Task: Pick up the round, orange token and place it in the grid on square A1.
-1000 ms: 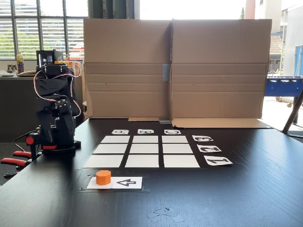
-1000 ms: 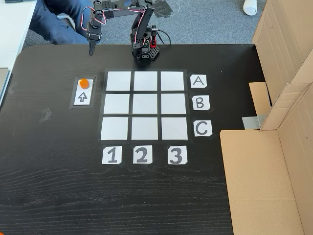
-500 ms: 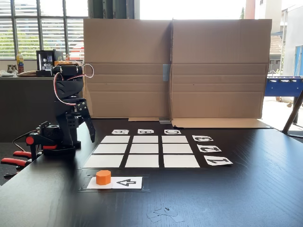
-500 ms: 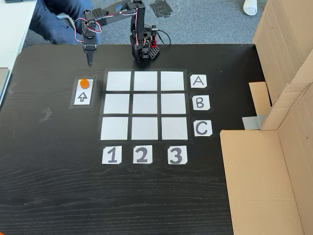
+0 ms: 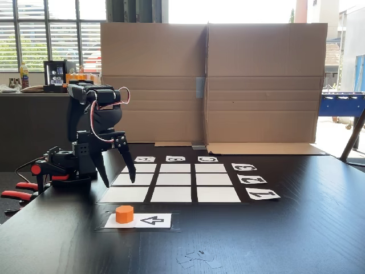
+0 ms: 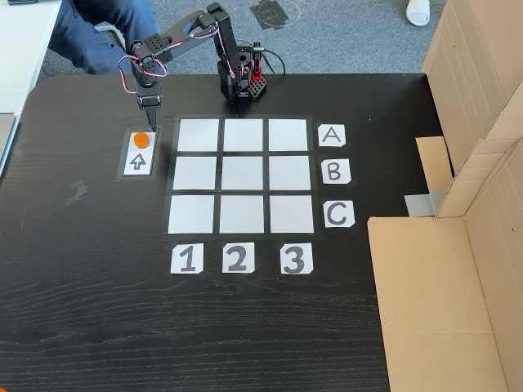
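Observation:
The orange token (image 5: 124,213) (image 6: 140,140) rests on the near end of a white arrow card (image 5: 153,220), apart from the grid (image 5: 174,179) (image 6: 242,176). Square A1 (image 5: 124,194) (image 6: 198,135) is the corner cell nearest the card and the arm's side, and it is bare. My gripper (image 5: 120,181) (image 6: 151,126) hangs above the table just behind the token, fingers pointing down. Its two black fingers are spread apart, open, with nothing between them. The other eight cells are bare too.
The arm's base (image 6: 241,82) (image 5: 68,168) is clamped at the table edge with red-handled clamps (image 5: 17,194). A tall cardboard wall (image 5: 211,80) (image 6: 458,245) stands beyond the grid. A person's legs (image 6: 98,33) are behind the table. Tape scraps (image 5: 197,258) lie near the front edge.
The arm has swung out and down from its folded pose toward the token, and the fingers have stayed open. The token has not moved.

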Robot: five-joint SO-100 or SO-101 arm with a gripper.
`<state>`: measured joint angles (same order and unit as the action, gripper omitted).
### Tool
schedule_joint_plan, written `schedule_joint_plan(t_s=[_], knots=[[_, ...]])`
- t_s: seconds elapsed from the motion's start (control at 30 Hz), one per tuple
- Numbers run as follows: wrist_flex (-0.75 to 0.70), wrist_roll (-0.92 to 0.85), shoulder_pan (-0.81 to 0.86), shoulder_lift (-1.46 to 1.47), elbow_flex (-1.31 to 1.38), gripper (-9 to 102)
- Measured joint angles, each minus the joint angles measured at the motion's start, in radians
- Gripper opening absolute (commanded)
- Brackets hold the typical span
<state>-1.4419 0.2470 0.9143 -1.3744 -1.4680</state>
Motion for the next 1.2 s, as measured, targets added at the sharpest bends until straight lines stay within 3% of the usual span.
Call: schedule_joint_plan(t_s=[1.2], knots=[[0.029,0.064,-0.003,0.37,0.273,28]])
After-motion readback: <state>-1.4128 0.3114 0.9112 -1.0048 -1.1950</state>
